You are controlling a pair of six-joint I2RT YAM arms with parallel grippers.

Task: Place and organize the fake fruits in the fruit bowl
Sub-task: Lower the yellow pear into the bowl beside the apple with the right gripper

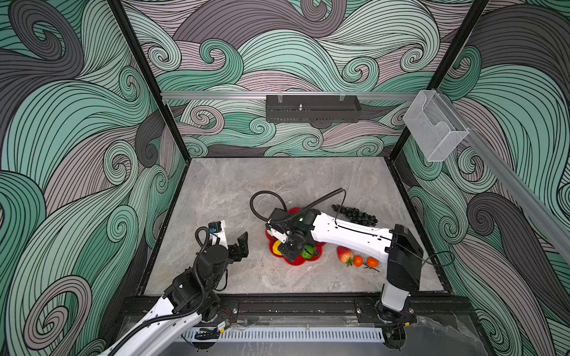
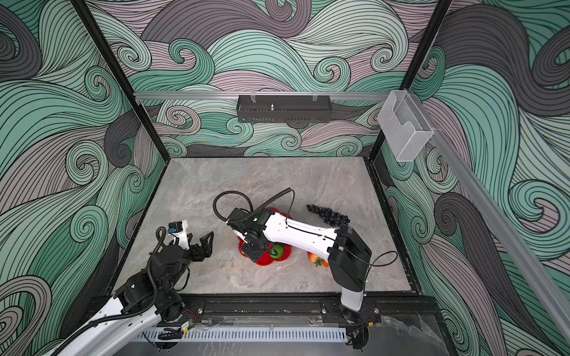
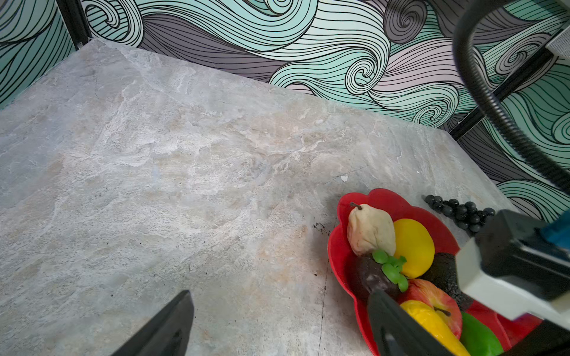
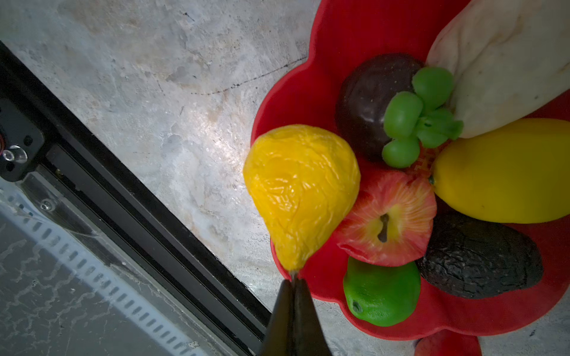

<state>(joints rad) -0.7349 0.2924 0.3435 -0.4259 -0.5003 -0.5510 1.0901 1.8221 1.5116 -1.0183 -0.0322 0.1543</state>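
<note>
1. Nearest, the left gripper (image 1: 237, 245) waits with jaws spread and empty over the counter's (image 1: 246, 185) front-left area, near the fruit bowl (image 1: 294, 262).
2. Centre: the right gripper (image 4: 293, 286), tips pressed together on the stem of a yellow pear (image 4: 300, 185), holds it at the bowl's front rim, beside the apple (image 4: 385, 215) and lime (image 4: 381, 296). Step in hand: placing. The release probably calls for moving inward first, or the pear may roll out.
3. Right: strawberry (image 1: 344, 254) and tangerines (image 1: 358, 261) near the front edge, and the grape bunch (image 1: 354, 214) behind them, remain outside the bowl.
</note>
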